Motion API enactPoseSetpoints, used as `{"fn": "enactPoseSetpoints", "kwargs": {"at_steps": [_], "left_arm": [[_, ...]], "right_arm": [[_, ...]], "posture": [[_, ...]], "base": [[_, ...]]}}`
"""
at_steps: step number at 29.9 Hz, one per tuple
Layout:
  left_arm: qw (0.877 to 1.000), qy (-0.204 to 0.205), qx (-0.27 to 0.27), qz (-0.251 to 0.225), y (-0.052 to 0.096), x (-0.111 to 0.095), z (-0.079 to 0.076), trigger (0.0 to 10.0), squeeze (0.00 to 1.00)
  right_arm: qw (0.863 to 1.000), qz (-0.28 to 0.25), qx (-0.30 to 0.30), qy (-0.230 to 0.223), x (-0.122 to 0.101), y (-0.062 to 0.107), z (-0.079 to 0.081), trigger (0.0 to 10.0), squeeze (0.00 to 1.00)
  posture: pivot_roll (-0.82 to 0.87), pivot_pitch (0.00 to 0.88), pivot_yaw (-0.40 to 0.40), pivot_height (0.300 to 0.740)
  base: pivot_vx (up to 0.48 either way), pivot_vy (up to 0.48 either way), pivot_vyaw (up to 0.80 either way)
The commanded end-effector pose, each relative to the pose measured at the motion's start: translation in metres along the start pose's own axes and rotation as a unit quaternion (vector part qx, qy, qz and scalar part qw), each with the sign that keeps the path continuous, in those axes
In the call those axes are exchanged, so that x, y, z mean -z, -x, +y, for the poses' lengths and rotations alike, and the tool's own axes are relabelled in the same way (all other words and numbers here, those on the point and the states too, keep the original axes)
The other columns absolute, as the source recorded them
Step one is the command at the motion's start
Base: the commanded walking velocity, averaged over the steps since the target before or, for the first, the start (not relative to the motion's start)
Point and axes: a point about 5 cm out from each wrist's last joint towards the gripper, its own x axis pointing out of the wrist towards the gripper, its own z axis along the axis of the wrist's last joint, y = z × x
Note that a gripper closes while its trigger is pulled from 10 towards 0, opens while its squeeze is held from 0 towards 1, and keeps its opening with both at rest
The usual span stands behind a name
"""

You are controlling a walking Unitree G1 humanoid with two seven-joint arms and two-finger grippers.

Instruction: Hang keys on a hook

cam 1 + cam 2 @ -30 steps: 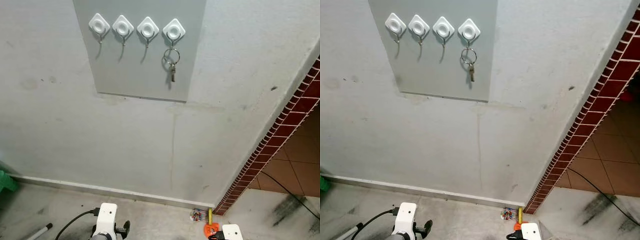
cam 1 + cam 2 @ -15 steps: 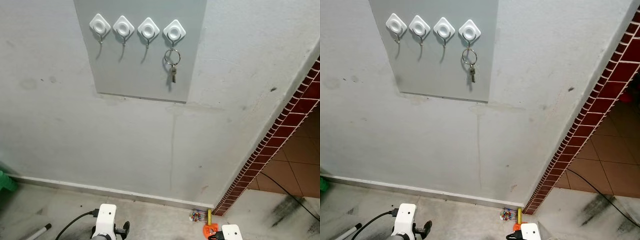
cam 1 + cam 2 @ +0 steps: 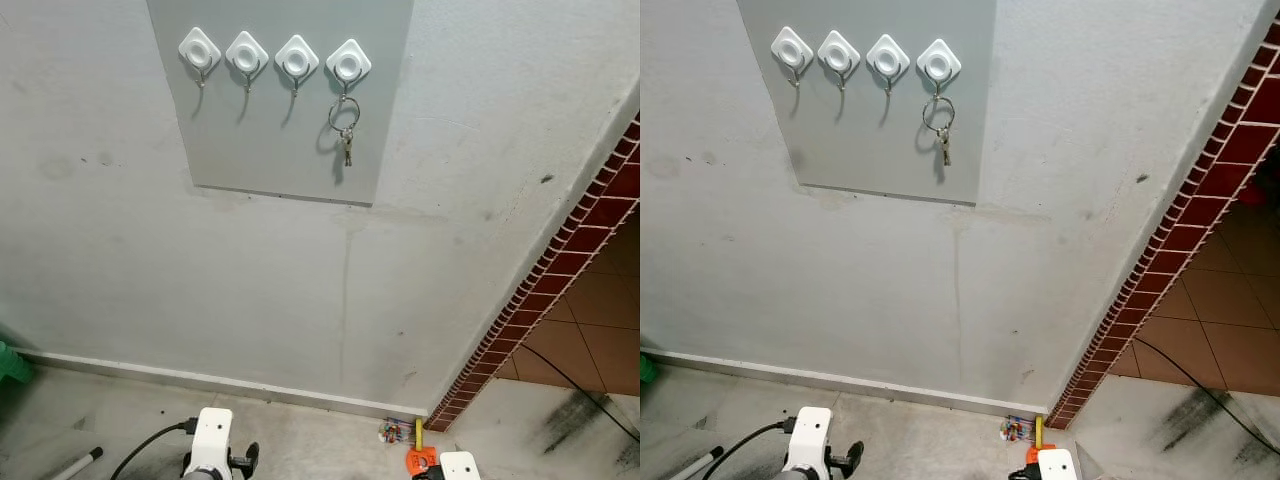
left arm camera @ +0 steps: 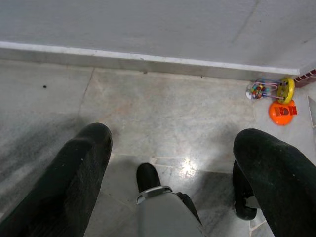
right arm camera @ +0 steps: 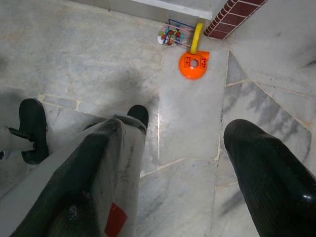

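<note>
A key ring with a small key hangs from the rightmost of several white diamond-shaped hooks on a grey panel high on the wall. The other hooks are bare. Both arms hang low, far beneath the panel: the left wrist and the right wrist show at the bottom edge. My left gripper is open over the marble floor, nothing between its fingers. My right gripper is also open above the floor.
A red brick-tiled wall edge runs diagonally on the right, with terracotta floor and a black cable beyond. An orange toy and a bead toy lie at the wall's foot. A green object sits far left.
The key ring has swung a little on its hook and the key has turned. The arms have stayed low; the right wrist sits slightly lower in view.
</note>
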Motion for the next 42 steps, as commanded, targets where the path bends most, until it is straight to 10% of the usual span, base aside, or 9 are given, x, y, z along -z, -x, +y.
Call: {"fn": "enactPoseSetpoints", "kwargs": {"at_steps": [1, 23, 42], "left_arm": [[1.000, 0.001, -0.005, 0.006, 0.0008, 0.0027, 0.0017, 10.0, 0.00], [1.000, 0.004, -0.002, 0.008, 0.0015, 0.0051, 0.0010, 10.0, 0.00], [1.000, 0.006, -0.003, 0.007, 0.0016, 0.0047, 0.0024, 10.0, 0.00]], "right_arm": [[1.000, 0.003, 0.001, -0.001, 0.0002, 0.0000, -0.0002, 10.0, 0.00], [1.000, -0.002, -0.003, -0.010, 0.0005, 0.0002, 0.0009, 10.0, 0.00], [1.000, -0.006, -0.011, -0.010, -0.0011, -0.0001, 0.0029, 10.0, 0.00]], "posture": [[-0.02, 0.000, -0.001, 0.740], [-0.03, 0.005, 0.000, 0.740], [-0.02, 0.004, 0.001, 0.740]], "base": [[0.000, 0.000, 0.00], [0.000, 0.000, 0.00], [0.000, 0.000, 0.80]]}}
